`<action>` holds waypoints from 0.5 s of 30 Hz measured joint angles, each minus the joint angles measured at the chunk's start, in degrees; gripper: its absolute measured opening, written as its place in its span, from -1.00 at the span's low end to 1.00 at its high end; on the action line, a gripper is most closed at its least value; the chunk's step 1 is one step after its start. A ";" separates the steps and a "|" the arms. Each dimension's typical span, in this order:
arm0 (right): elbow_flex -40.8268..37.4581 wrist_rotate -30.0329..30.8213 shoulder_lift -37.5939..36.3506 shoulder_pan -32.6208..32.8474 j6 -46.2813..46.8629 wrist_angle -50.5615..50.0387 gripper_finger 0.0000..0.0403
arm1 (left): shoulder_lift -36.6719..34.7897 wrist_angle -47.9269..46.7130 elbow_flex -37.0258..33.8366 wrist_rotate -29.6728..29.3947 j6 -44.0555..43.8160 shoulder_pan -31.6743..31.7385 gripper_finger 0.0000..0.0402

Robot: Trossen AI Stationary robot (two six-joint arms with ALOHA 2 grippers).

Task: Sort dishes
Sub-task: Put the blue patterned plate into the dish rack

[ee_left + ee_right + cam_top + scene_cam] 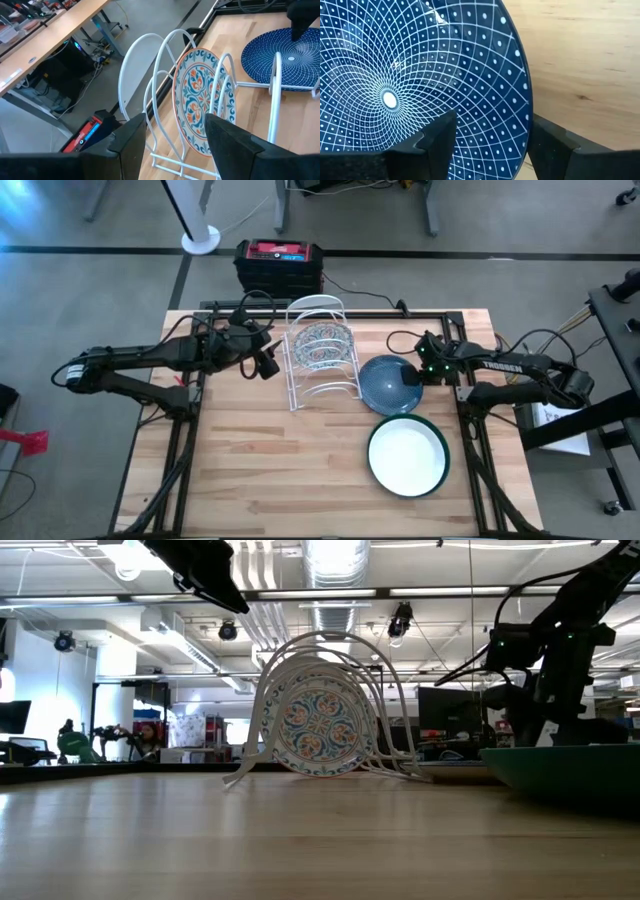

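The white wire rack (320, 352) stood at the back of the worktop (270, 470) and already carried two dishes upright: the floral plate (202, 107) in a middle slot and the plain white plate (134, 82) in a slot behind it, toward the worktop's rear edge. Two dishes were not yet racked. The blue dotted dish (390, 384) lay flat just beside the rack on its right, and the green-rimmed dish (408, 455) with a white inside lay flat nearer the front edge, touching or nearly touching the blue one; from overhead that could not be settled.

The right gripper (487, 145) hovered low over the rim of the blue dish, jaws spread on either side of its edge and not visibly pinching it. The left gripper (175, 145) waited beside the rack's left end, jaws spread and empty, facing the racked plates.

By this reckoning the sorting was about half done: the blue dish looked to be the piece in hand, with the green-rimmed one left after it.
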 joint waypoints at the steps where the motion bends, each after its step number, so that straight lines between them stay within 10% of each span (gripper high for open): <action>1: -0.01 0.06 0.00 0.00 -0.01 0.11 0.02 | 0.00 -0.02 0.00 0.00 0.00 0.00 -0.04; 15: 0.26 0.15 -5.20 -0.02 -0.42 1.62 -0.44 | 0.00 -0.15 -0.02 -0.02 -0.04 0.00 -0.04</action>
